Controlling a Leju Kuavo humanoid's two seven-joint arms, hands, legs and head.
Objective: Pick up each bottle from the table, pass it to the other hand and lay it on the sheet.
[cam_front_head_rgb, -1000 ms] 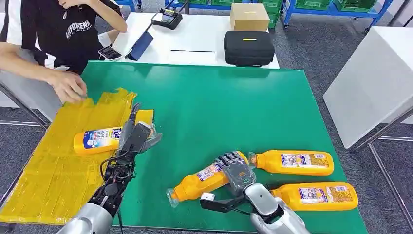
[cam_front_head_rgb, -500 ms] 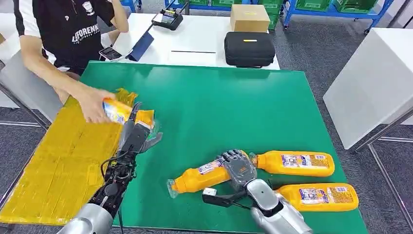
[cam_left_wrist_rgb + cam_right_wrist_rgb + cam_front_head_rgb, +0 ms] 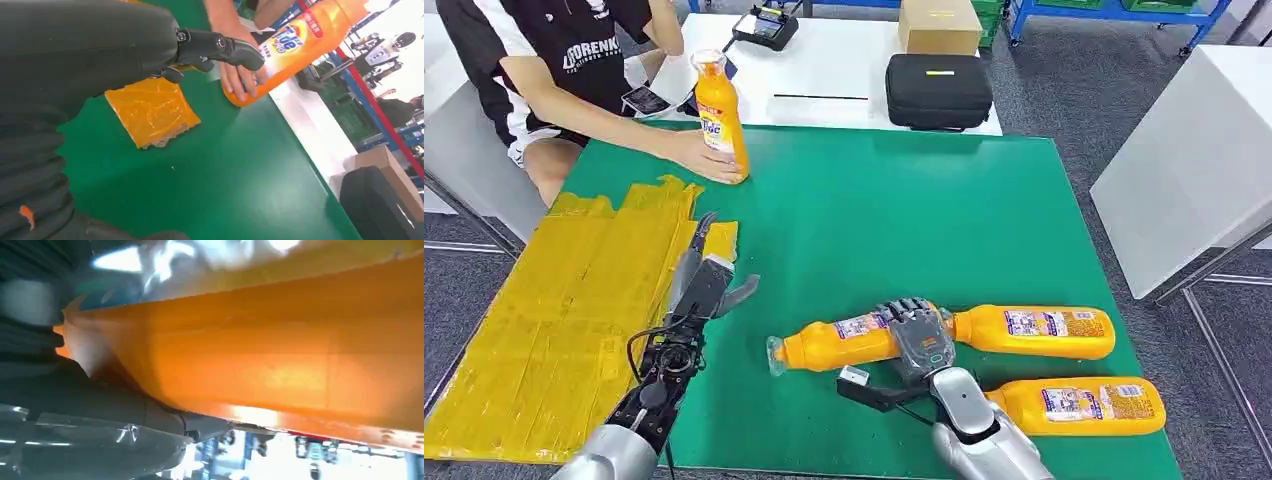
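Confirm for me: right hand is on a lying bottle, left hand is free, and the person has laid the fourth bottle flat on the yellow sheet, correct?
Not quite. The head view shows the person's hand standing the fourth bottle upright on the green mat, beyond the yellow sheet, not flat on it. The rest holds: right hand on a lying bottle, left hand free.

Bright, even overhead light, soft shadows; the right wrist view is blurred, with glare.

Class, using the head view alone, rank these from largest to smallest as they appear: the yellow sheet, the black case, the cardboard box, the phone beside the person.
1. yellow sheet
2. black case
3. cardboard box, partly cut off by the frame's top edge
4. phone
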